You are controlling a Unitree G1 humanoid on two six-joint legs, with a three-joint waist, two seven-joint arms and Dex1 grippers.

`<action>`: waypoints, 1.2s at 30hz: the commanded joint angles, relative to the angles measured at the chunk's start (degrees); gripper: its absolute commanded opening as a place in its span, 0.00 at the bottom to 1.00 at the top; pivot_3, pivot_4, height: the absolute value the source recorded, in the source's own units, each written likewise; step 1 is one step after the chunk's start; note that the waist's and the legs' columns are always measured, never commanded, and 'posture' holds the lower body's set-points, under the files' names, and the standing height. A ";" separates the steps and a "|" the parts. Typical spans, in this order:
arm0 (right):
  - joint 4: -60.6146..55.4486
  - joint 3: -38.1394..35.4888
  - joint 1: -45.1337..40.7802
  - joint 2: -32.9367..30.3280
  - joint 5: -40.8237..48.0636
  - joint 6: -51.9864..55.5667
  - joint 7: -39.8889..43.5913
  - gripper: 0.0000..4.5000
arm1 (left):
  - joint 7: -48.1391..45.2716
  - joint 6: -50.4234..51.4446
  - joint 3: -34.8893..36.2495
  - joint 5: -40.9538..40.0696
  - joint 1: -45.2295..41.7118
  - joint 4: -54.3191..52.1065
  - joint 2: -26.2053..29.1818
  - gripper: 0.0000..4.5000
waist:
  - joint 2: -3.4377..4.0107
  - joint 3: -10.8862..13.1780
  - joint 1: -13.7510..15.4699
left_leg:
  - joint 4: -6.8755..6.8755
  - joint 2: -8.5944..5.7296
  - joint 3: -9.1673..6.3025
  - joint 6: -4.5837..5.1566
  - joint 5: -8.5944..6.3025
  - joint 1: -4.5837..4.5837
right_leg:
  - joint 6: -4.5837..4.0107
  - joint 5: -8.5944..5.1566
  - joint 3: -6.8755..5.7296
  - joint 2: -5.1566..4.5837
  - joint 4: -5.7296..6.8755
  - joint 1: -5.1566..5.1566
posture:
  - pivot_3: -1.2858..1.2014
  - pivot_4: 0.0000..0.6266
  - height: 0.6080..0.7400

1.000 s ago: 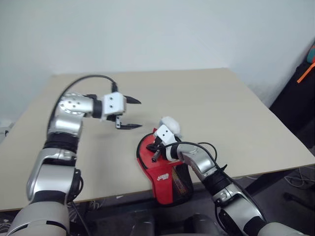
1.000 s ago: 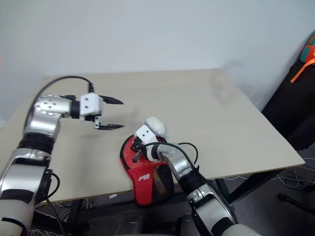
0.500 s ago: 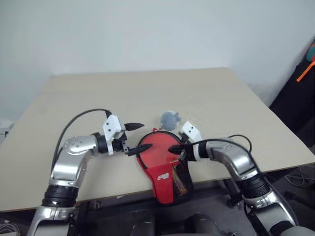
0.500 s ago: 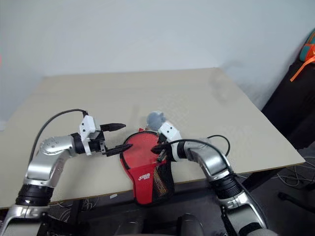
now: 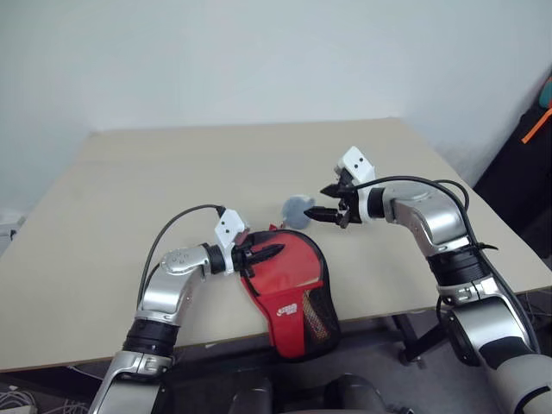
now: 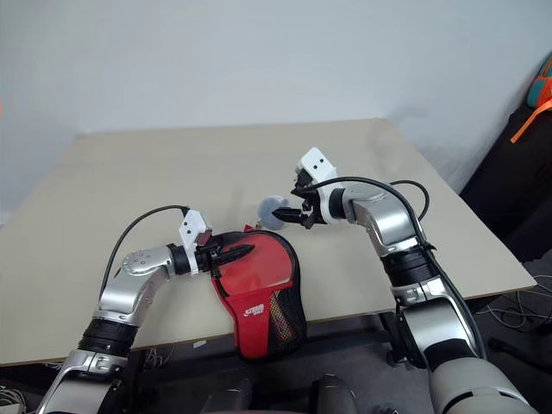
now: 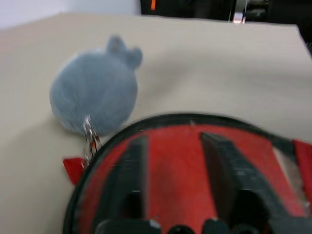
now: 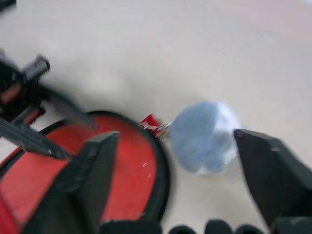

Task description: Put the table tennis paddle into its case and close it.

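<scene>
The case (image 5: 289,289) lies red side up at the lower middle of the head views, on the near edge of the tabletop (image 5: 172,164), its black mesh end with the small white logo hanging past that edge toward the bottom of the frame. Its black zip edging runs round the rounded upper end; whether the zip is drawn fully shut cannot be told, and the table tennis paddle cannot be seen, so what the case holds cannot be told either. A small grey-blue fluffy pom-pom charm (image 5: 297,208) sits on the tabletop just above the case's rounded end, joined to it by a short metal link beside a little red tab, as the left wrist view (image 7: 92,100) makes plain. The left claw (image 5: 259,255) comes in from the left of the frame and lies at the upper left rim of the case, its two black fingers (image 7: 219,161) narrowed to a small gap and resting over the red fabric; whether they pinch the fabric or the zip pull cannot be told. The right claw (image 5: 332,200) hovers right of centre, just beside the pom-pom, raised off the tabletop, jaws spread wide with nothing between them. The tabletop is pale beige. A plain white wall stands behind it, and dark shapes with an orange strap fill the right edge.
</scene>
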 commanded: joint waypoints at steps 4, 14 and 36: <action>9.28 -1.04 -5.98 1.78 -1.86 -7.36 0.04 1.00 | 0.73 -2.61 -1.62 1.61 -1.26 0.99 -2.37 0.00 | 0.00 0.00 -0.02 | 0.00 0.00 0.00 -0.08 -0.05 0.00 | -0.02 0.01 0.00 -0.02 0.00 0.00 | 0.52 0.00 0.74; 40.21 -2.66 -15.11 9.62 -6.29 -23.54 -3.18 1.00 | 0.74 -1.52 -4.69 4.96 -0.16 0.39 -2.11 0.00 | 0.03 0.01 -0.06 | -0.01 0.02 0.10 -0.09 -0.05 0.00 | -0.24 0.15 0.06 0.01 0.03 -0.04 | 0.52 0.00 0.74; 58.88 -9.33 -19.26 18.17 -10.09 -31.68 -9.35 0.56 | -1.22 0.06 -4.75 5.06 7.18 -2.64 4.05 0.00 | 0.45 0.01 -0.63 | -0.15 0.11 0.28 -0.22 -0.10 0.14 | -0.28 0.16 0.25 0.04 0.03 -0.09 | 0.52 0.00 0.74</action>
